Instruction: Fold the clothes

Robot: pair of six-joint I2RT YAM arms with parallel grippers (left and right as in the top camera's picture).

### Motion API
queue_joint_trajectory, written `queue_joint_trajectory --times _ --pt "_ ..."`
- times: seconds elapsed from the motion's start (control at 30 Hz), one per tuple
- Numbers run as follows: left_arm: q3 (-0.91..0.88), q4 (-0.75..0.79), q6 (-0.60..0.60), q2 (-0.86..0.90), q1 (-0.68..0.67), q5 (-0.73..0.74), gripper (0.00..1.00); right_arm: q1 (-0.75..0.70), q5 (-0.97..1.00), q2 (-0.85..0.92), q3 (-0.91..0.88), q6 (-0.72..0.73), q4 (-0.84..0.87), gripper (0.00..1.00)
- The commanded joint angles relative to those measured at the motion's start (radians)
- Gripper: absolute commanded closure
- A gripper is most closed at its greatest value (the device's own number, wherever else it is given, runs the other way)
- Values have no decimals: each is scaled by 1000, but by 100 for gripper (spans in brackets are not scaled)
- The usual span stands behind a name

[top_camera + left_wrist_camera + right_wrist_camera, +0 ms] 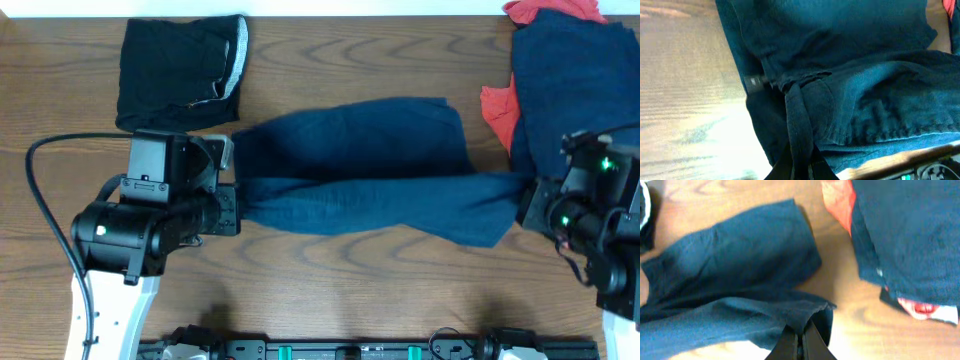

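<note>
1. We found the navy shorts lying stretched lengthwise across the middle of the wooden table, and we place everything else from them.
2. At the shorts' left end, the left gripper was clamped shut on the fabric. In its wrist view a strip of the cloth ran down between the closed fingers.
3. At the shorts' right end, the right gripper was likewise pinched tight on the nearer leg's corner (the far leg lay loose on the table).
4. Beyond the shorts' left end, towards the far edge, a folded black garment with a grey band lay apart from them.
5. Just past the shorts' right end sat a pile of dark blue cloth, with a red-orange piece showing at its edge.
</note>
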Motion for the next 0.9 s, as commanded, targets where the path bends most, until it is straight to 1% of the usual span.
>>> queue_joint_trajectory --times 0.0,0.17,0.27,0.33,0.5,0.6,0.77,0.87 --pt "4 34 -9 34 1 -70 94 -17 29 73 18 -26 39 99" --pt "4 112 -10 134 1 -128 94 -15 13 242 18 -88 136 99" --pt "4 155 -32 210 1 -178 94 -14 -37 349 18 -140 219 99" --pt "4 187 -67 266 1 -232 94 -14 -58 410 18 -146 273 99" --pt "4 315 -85 398 1 -314 94 -12 -71 563 18 -167 421 99" --pt "4 406 -92 466 2 -317 94 -12 -107 645 18 -206 507 99" --pt "4 532 -104 554 2 -321 94 2 -113 757 18 -243 630 99" --pt "4 589 -134 599 2 -371 94 15 -113 815 18 -262 697 99"
